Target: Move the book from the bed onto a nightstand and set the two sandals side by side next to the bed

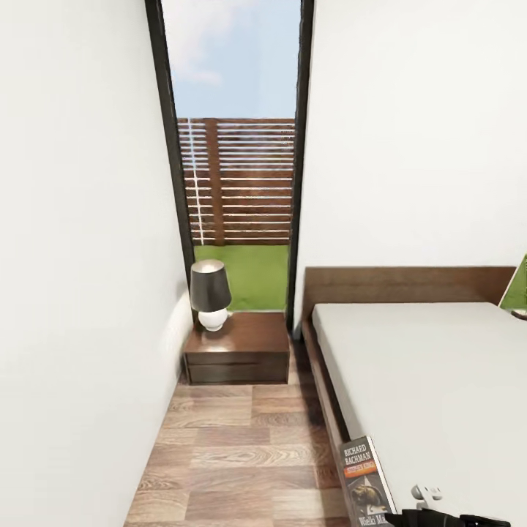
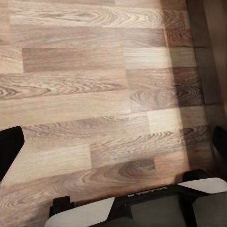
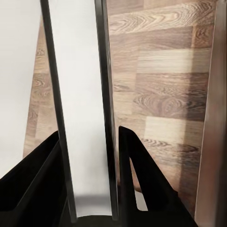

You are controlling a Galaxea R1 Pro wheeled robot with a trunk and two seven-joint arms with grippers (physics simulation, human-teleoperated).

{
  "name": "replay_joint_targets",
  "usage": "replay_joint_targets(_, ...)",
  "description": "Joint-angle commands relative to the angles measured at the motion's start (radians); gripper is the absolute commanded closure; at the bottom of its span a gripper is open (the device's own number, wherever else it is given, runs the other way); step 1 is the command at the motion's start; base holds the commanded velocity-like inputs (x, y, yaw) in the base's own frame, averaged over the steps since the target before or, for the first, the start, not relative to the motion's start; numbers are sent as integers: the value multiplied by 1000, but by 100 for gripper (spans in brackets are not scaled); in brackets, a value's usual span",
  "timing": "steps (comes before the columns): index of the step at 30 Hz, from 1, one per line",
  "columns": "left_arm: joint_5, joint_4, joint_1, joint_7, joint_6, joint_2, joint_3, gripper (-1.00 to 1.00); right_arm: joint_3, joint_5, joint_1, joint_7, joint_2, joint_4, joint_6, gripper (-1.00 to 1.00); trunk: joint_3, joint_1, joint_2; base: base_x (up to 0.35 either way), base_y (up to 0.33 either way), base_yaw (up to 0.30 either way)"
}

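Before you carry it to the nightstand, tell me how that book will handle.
The book looks thick, so probably fairly heavy and stiff. In the right wrist view it stands edge-on between the fingers of the right hand and juts far past them, so it may swing or twist if moved fast.

I count one book, one bed, one nightstand carrying one lamp, one tall window, and part of another window at the right edge.
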Motion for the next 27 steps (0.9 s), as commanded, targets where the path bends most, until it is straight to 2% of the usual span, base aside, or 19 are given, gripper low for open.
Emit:
replay_joint_targets(1,-10,1,0,-2,-4,0,9,-100,-4,-11,-1,3,0,0,11,100,-1,1,-1,303,0,-34)
replay_joint_targets(11,-10,1,0,-2,-4,0,9,-100,-4,-11,-1,3,0,-1,10,100,-1,1,-1,220,8,-5)
replay_joint_targets(18,-10,1,0,-2,-4,0,9,-100,-4,-11,0,3,0,-1,11,100,-1,1,-1,167,191,0)
replay_joint_targets(27,-10,1,0,-2,-4,0,9,-100,-4,-11,0,3,0,-1,10,100,-1,1,-1,294,108,0)
